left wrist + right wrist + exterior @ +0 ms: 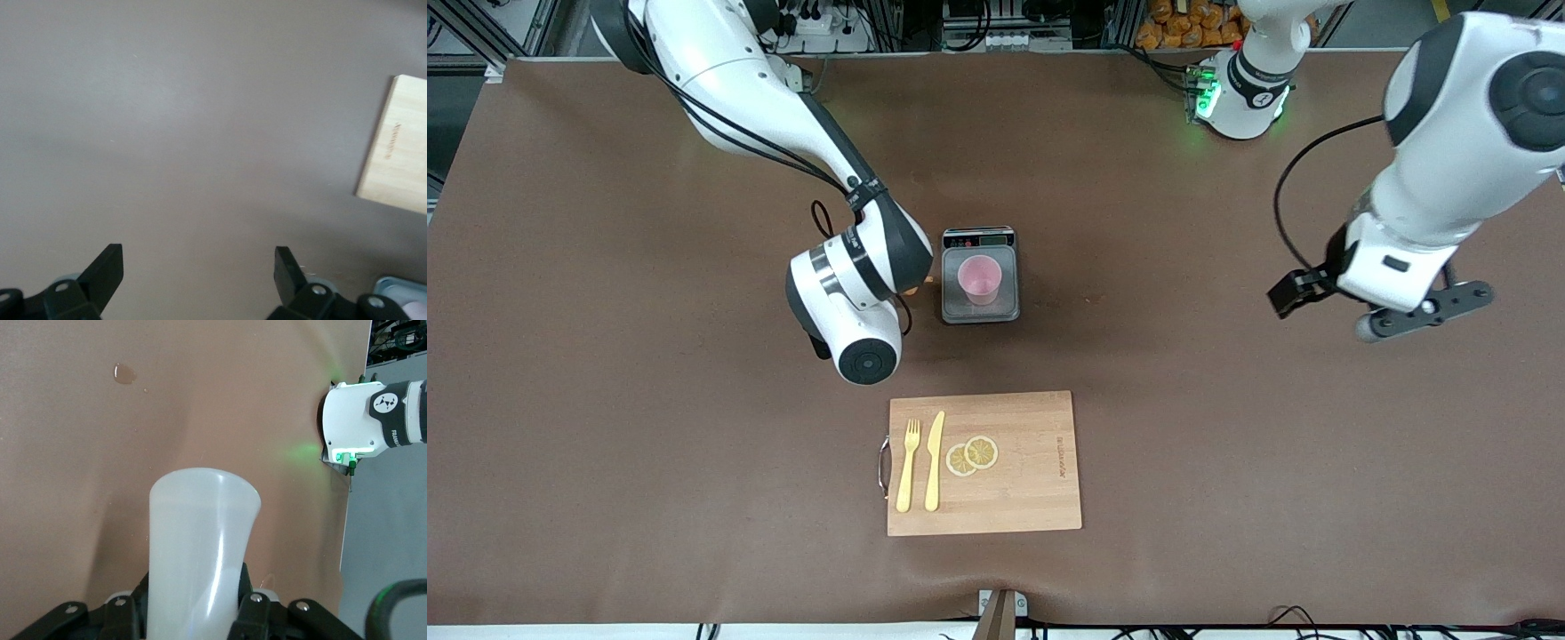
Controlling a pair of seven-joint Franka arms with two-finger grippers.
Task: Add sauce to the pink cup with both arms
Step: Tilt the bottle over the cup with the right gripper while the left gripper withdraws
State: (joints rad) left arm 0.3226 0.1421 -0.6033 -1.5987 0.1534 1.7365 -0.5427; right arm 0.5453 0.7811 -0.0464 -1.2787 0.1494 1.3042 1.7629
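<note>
— Pink cup [980, 278]: where is it?
— On the small scale [979, 307], mid-table, farther from the front camera than the cutting board [1032, 480] with its fork [908, 465], knife [935, 460] and lemon slices [972, 455].
— And the sauce bottle [200, 547]?
— Clamped between the right gripper's [193, 613] fingers, just beside the scale; its wrist hides it from the front.
— The other arm?
— It is moving. The left gripper [199, 273] hangs over bare table toward its own end, fingers spread wide, holding nothing.
</note>
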